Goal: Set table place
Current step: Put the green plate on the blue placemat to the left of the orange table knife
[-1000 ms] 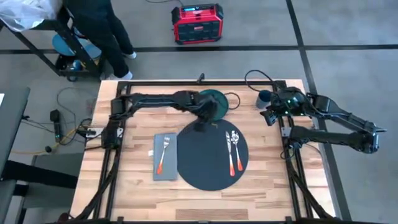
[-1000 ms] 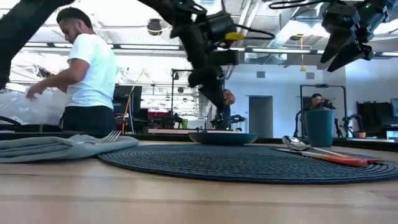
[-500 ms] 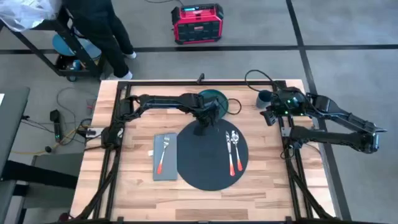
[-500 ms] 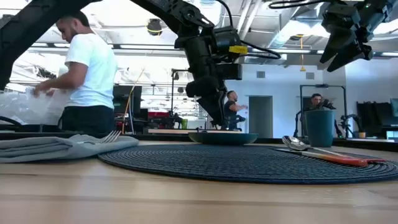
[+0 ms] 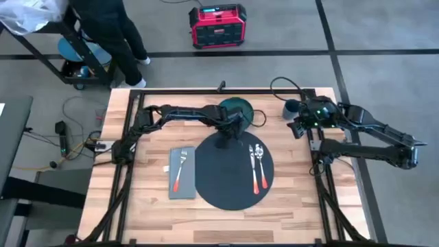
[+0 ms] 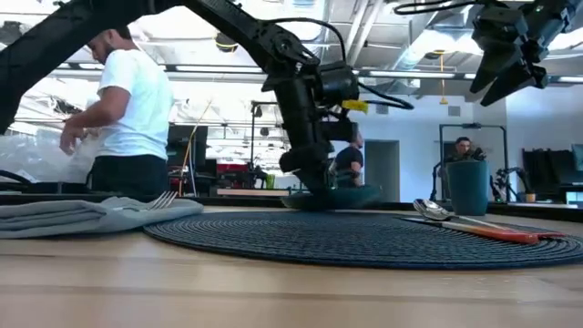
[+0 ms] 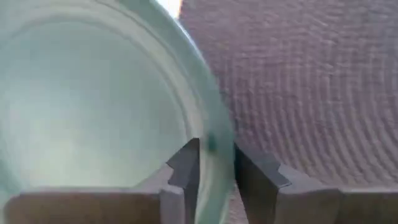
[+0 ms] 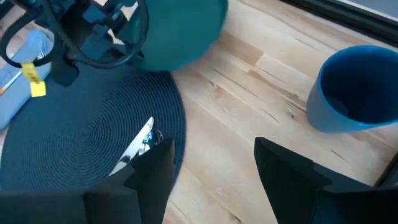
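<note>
Starting nearest the front edge of the table (image 5: 147, 213), the table place (image 5: 233, 192), a large round charcoal placemat, is seen lying flat at the middle. A grey napkin (image 5: 182, 175) lies just beside it on the left-arm side, with a fork (image 5: 180, 171) on top. A spoon (image 5: 261, 166) and a knife (image 5: 252, 165), both orange-handled, lie side by side on the placemat's right-arm half.

At the placemat's far edge the left gripper (image 7: 216, 167) is lowered onto the rim of a dark green bowl (image 5: 235, 110); the rim is seen between the two fingers (image 7: 185, 171) in the left wrist view, closed in on it. The bowl sits just beyond the placemat, its near rim at the mat's edge.

Farther right, the right gripper (image 5: 299, 128) is held up above the table, fingers spread apart, nothing between them. A blue cup (image 5: 291, 108) stands upright near the far right corner.

Beyond the table, a person (image 6: 127, 114) in a white shirt and a red box (image 5: 217, 26) on the floor are seen.
</note>
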